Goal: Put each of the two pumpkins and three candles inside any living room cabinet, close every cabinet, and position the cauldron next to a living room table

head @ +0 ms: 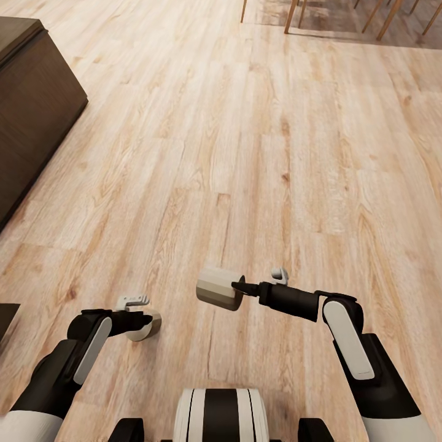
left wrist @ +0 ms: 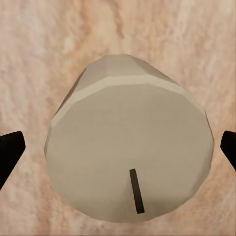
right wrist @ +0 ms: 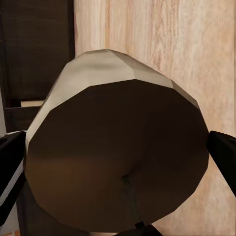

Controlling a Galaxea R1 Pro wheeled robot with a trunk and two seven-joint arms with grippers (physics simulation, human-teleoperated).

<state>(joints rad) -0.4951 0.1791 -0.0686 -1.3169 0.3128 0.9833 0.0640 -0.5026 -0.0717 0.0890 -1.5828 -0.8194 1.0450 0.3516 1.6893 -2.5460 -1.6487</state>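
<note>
Tan-brown and stubby, one candle [head: 220,288] is held by the right tool [head: 240,287] above the wooden floor [head: 245,153], lying on its side with its long axis level and its flat end toward the fingers. A second candle [head: 145,326], pale-topped with a dark wick, is clamped in the left tool [head: 147,321], axis along the fingers. The dark cabinet [head: 31,110] is seen well apart, at far left.

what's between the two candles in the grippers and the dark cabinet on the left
Nothing visible: bare wood floor lies between the cabinet and both held candles, one in the left gripper, one in the right gripper.
</note>
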